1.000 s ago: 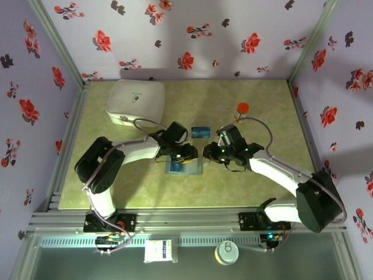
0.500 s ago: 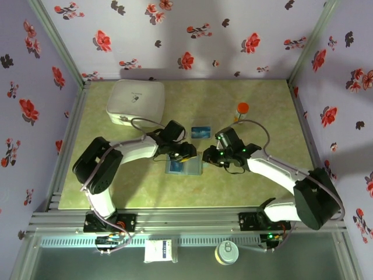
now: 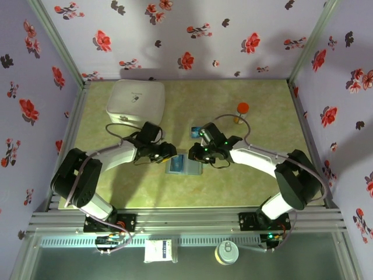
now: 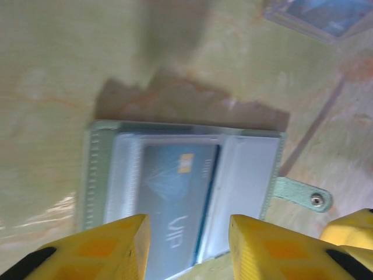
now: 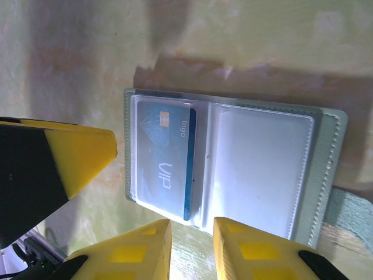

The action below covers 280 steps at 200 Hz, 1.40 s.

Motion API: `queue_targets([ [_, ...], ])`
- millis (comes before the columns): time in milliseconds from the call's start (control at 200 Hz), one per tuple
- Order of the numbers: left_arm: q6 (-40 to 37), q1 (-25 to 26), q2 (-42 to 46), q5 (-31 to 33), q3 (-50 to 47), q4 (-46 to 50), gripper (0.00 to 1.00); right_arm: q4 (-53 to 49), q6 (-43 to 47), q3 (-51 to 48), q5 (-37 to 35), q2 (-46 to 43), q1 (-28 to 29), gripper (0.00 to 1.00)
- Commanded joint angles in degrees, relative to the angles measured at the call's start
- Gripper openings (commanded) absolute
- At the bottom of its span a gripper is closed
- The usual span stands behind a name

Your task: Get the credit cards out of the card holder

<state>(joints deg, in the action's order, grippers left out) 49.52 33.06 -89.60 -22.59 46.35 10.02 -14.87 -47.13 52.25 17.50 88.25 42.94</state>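
Observation:
The card holder [image 3: 187,168] lies open and flat on the table, its tab [image 4: 303,195] sticking out to one side. A blue credit card [image 5: 166,160] marked VIP sits in one clear sleeve [image 4: 169,201]; the other sleeve [image 5: 259,169] looks empty. A second blue card [image 3: 193,129] lies loose on the table beyond the holder [image 4: 319,16]. My left gripper [image 3: 169,153] hovers open at the holder's left end [image 4: 187,233], nothing between its fingers. My right gripper [image 3: 194,153] hangs over the holder's edge [image 5: 191,233], jaws narrowly apart and empty.
A white rounded box [image 3: 135,102] stands at the back left. An orange-capped bottle [image 3: 242,111] stands at the back right. The left gripper's yellow finger [image 5: 78,154] is close beside the holder in the right wrist view. Bare table lies in front of the holder.
Both grippers have shifted left. The left one has drawn back from over the holder to its left end; the right one has come in over the holder. The holder has stayed put.

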Motion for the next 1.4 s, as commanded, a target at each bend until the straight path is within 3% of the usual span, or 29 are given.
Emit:
queue_targets([
  [0, -1.73, -0.85, 0.7, -1.38, -1.65, 0.26, 0.4, 0.09, -0.78, 2.53, -0.98, 1.6, 0.99, 0.27],
  [830, 4.5, -0.45, 1.22, -3.91, -8.93, -8.06, 0.4, 2.35, -1.14, 3.74, 1.13, 6.61, 1.97, 0.27],
  [1075, 2.73, -0.62, 4.12, -0.51, -5.75, -3.23, 0.37, 3.87, -1.12, 4.14, 2.87, 8.25, 1.96, 0.26],
  [1200, 1.91, -0.65, 4.06, 0.18, -4.15, -1.86, 0.33, 5.66, -1.16, 3.92, 3.74, 8.74, 1.97, 0.25],
  [1395, 1.69, -0.7, 1.43, -1.29, -2.89, -2.74, 0.12, 7.1, -0.86, 4.5, 5.06, 10.62, 1.96, 0.26],
])
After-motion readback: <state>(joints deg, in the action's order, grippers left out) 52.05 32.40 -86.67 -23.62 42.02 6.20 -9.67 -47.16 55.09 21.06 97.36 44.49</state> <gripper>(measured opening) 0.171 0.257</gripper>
